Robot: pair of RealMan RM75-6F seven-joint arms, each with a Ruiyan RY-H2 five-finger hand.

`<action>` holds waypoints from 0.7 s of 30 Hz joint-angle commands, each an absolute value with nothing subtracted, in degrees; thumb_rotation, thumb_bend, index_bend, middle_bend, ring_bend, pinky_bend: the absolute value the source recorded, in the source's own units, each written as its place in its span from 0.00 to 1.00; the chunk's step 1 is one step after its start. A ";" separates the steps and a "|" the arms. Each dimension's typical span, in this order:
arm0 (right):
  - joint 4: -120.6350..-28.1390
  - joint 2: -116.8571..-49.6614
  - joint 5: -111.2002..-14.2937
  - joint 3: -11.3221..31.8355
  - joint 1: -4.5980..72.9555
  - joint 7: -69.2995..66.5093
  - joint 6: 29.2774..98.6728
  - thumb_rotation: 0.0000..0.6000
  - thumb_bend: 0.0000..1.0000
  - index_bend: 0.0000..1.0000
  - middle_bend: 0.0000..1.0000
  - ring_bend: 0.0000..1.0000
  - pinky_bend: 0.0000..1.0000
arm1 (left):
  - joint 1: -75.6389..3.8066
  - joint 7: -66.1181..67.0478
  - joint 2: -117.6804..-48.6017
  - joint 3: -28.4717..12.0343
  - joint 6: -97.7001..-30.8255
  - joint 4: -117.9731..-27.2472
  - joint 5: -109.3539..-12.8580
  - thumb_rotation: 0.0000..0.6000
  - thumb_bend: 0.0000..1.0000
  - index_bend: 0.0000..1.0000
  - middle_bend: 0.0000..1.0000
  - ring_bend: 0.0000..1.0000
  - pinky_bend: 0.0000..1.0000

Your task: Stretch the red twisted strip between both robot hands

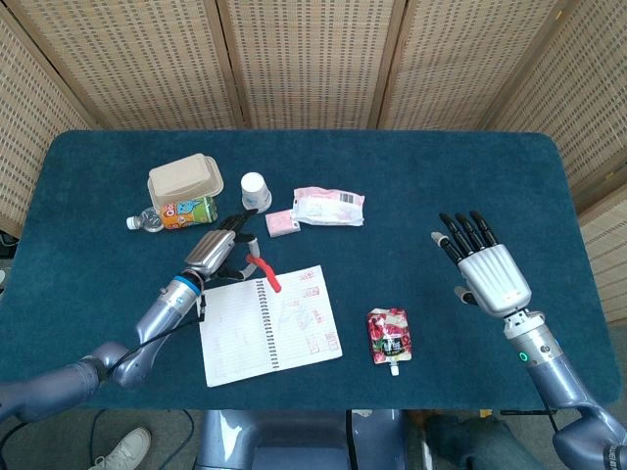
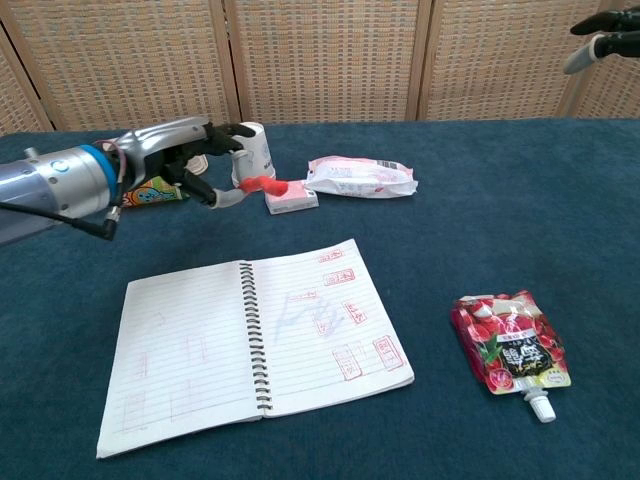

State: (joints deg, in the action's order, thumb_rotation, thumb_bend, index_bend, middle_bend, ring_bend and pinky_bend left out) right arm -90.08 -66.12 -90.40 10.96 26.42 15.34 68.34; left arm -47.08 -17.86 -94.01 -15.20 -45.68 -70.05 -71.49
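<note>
Left hand (image 1: 217, 250) grips red twisted strip (image 1: 265, 270); right hand (image 1: 487, 266) raised, spread.

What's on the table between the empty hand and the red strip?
In the head view, the open notebook and juice pouch lie below the stretch from right hand to strip.

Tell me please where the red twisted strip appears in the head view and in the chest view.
Head view: red twisted strip left of centre, held by the left hand, above the notebook.
Chest view: strip upper left, before the pink box.
Shared landmark: the white paper cup.
</note>
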 commanded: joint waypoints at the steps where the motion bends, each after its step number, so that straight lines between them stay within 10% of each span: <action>1: -90.98 -65.39 -90.30 11.20 27.45 17.01 67.33 1.00 0.02 0.21 0.00 0.00 0.00 | -50.17 -14.70 -96.02 -18.86 -42.68 -73.48 -65.62 1.00 0.54 0.70 0.00 0.00 0.00; 21: -85.54 -68.74 -98.99 9.48 32.68 18.58 71.39 1.00 0.17 0.31 0.00 0.00 0.00 | -54.68 -15.20 -100.96 -24.84 -40.66 -76.41 -53.78 1.00 0.56 0.70 0.00 0.00 0.00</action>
